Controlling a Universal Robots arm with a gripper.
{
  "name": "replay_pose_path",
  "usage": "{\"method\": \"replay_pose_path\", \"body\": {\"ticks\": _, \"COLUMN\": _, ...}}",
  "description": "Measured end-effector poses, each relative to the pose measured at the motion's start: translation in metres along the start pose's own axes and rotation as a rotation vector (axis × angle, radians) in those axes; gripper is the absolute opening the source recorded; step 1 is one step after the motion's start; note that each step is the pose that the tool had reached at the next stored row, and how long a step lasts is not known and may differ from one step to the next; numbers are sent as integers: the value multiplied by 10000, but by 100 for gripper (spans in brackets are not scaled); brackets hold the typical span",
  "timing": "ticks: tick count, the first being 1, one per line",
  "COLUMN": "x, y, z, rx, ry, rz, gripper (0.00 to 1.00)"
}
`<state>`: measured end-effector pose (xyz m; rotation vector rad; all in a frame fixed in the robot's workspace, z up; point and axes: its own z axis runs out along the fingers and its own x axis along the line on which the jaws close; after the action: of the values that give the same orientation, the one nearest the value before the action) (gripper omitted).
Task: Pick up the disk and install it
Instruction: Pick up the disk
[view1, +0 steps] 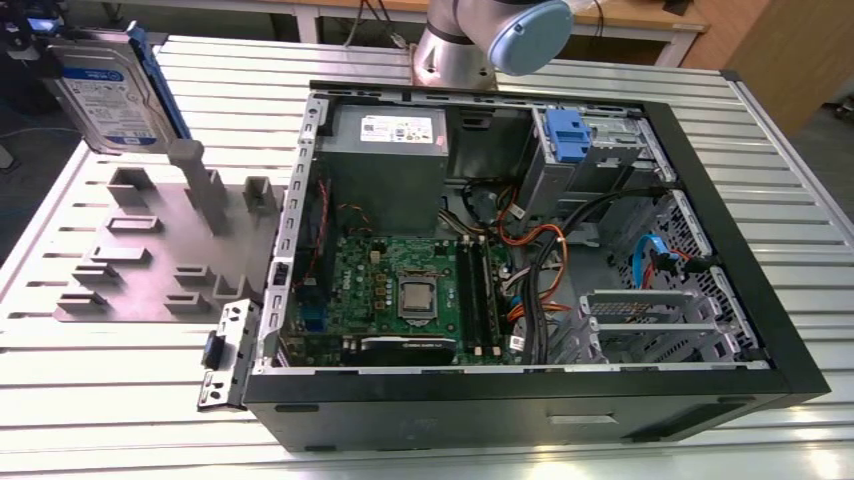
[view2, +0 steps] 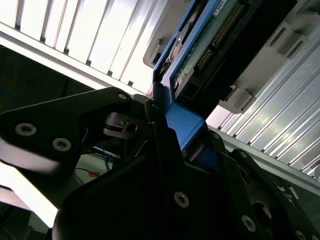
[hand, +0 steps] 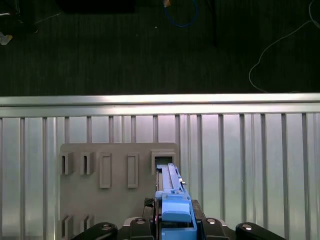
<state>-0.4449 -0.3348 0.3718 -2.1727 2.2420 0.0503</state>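
The gripper (view2: 181, 131) is clamped on the disk's (view1: 114, 95) blue bracket, holding it just above the rack (view1: 147, 262), so the pick-up looks done and fitting it into the case (view1: 534, 412) remains.

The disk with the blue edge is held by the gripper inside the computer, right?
Not quite. The gripper does hold the disk, but outside the computer, raised over the grey rack on the exterior view's left. The exterior view shows this.
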Motion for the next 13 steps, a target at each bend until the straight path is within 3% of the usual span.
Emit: {"method": "replay_pose_path", "body": {"ticks": 13, "x": -1, "y": 0, "z": -37, "rx": -4, "ry": 2, "rz": 0, "gripper": 37}}
